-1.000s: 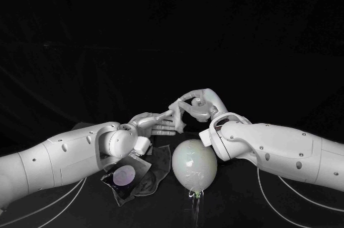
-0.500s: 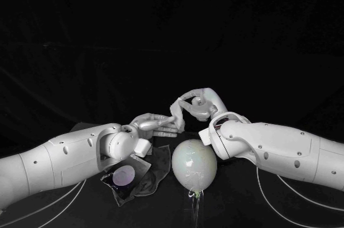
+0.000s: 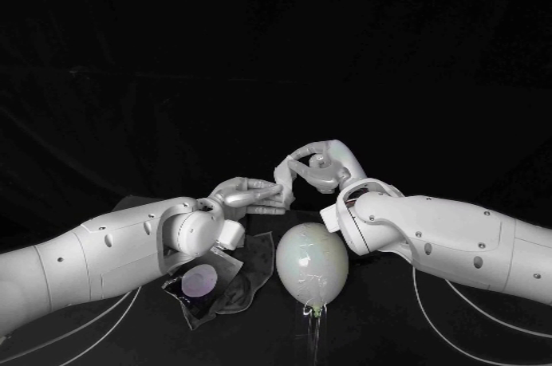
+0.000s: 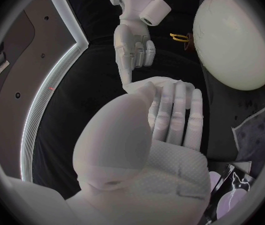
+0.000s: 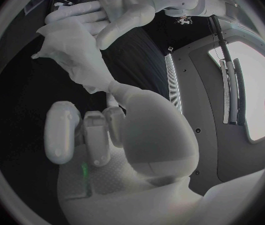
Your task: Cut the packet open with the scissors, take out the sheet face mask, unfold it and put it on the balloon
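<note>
Your left hand (image 3: 247, 197) has crept up a tiny bit toward the sheet face mask (image 3: 284, 181) since a second ago. Nothing else has really moved. It pinches the low edge of the mask between its thumb and its flat, pressed-together fingers.

At 9 o'clock from the balloon (image 3: 312, 264) the cut-open packet (image 3: 205, 285) lies on the table (image 3: 380, 334). The mask hangs in the air at 12 o'clock from the balloon. It is a bunched-up strip held between your two hands. The balloon rests on the table, close by both wrists.

Your right hand (image 3: 322, 168) pinches the top of the mask, with its fingers curled round in a ring.

Watch out. If you pull your hands apart too fast, I think the mask could rip, or slip out of one pinch and drop. Your right arm is very near the balloon, and a bump could roll it away.
</note>
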